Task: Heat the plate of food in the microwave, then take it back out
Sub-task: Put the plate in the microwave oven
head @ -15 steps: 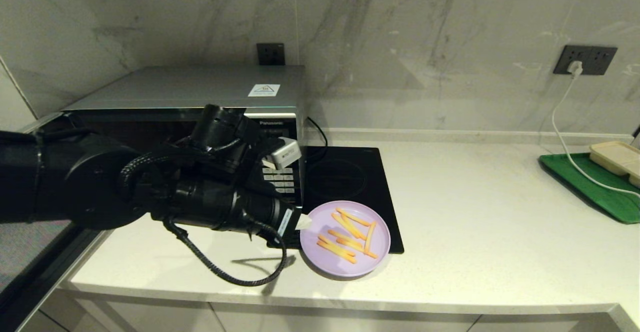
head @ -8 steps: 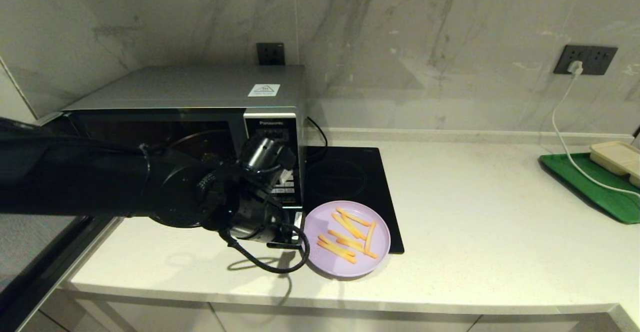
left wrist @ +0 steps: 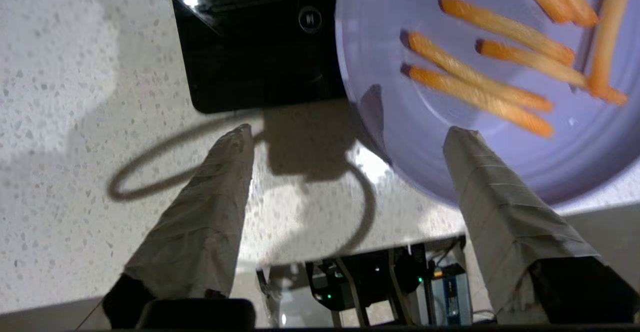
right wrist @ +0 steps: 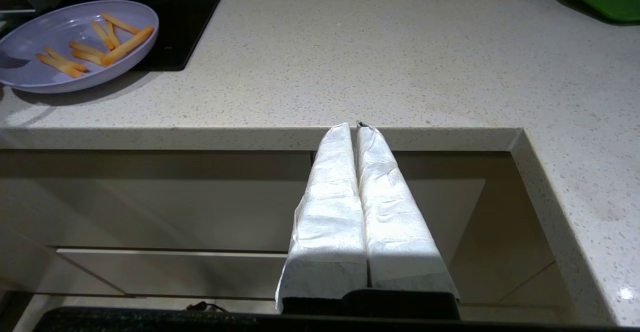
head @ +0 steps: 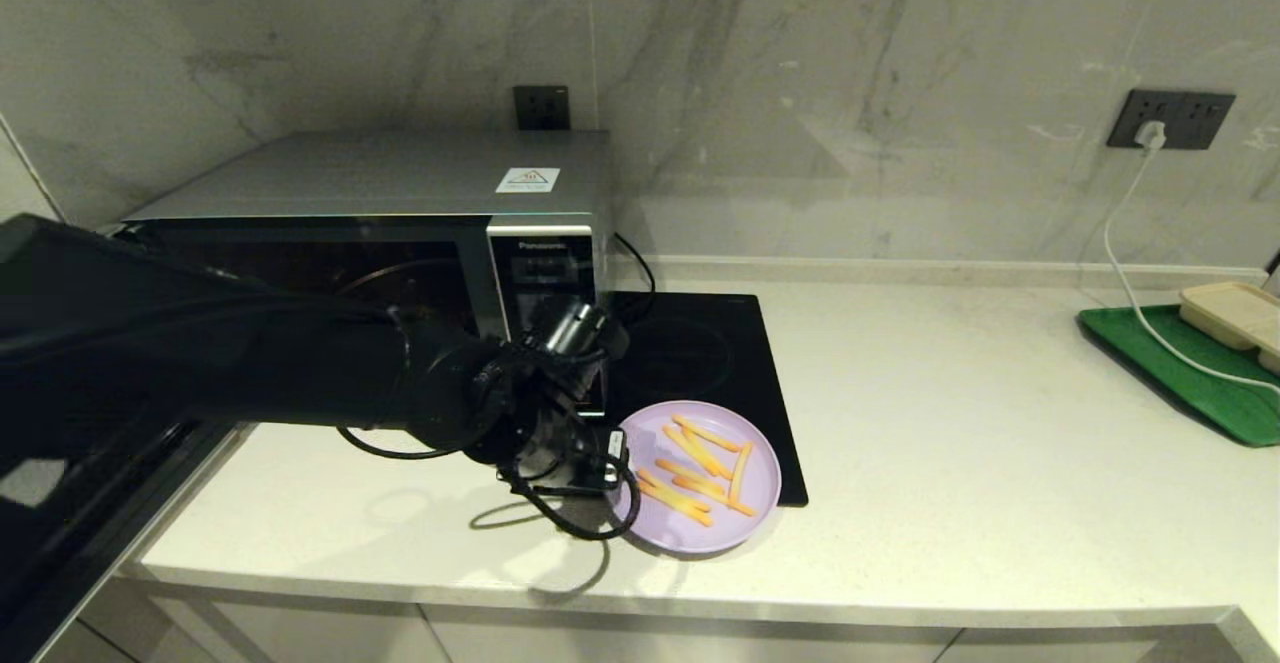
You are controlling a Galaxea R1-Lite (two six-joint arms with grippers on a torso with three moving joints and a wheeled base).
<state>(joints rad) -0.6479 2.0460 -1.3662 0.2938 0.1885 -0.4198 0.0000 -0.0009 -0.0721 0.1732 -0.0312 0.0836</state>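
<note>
The lilac plate of food (head: pixel 762 473) lies near the counter's front edge, partly on the black cooktop, with several orange sticks (head: pixel 695 463) on it. My left gripper (head: pixel 610 458) hangs open at the plate's left rim. In the left wrist view the left gripper (left wrist: pixel 346 130) has one finger over the plate (left wrist: pixel 390 46) and the other over bare counter, with nothing held. The silver microwave (head: pixel 400 178) stands behind with its door swung open to the left, and the turntable shows inside. My right gripper (right wrist: pixel 356 125) is shut and empty, parked below the counter's front edge.
A black induction cooktop (head: pixel 690 343) lies right of the microwave. At the far right is a green tray (head: pixel 1180 363) with a beige tray (head: pixel 1230 313) on it. A white cable (head: pixel 1130 273) runs to a wall socket. Open counter (head: pixel 950 423) lies between.
My left arm has dropped from in front of the microwave's keypad and reached right, so its gripper now points down at the plate's left rim. The plate has not moved.
</note>
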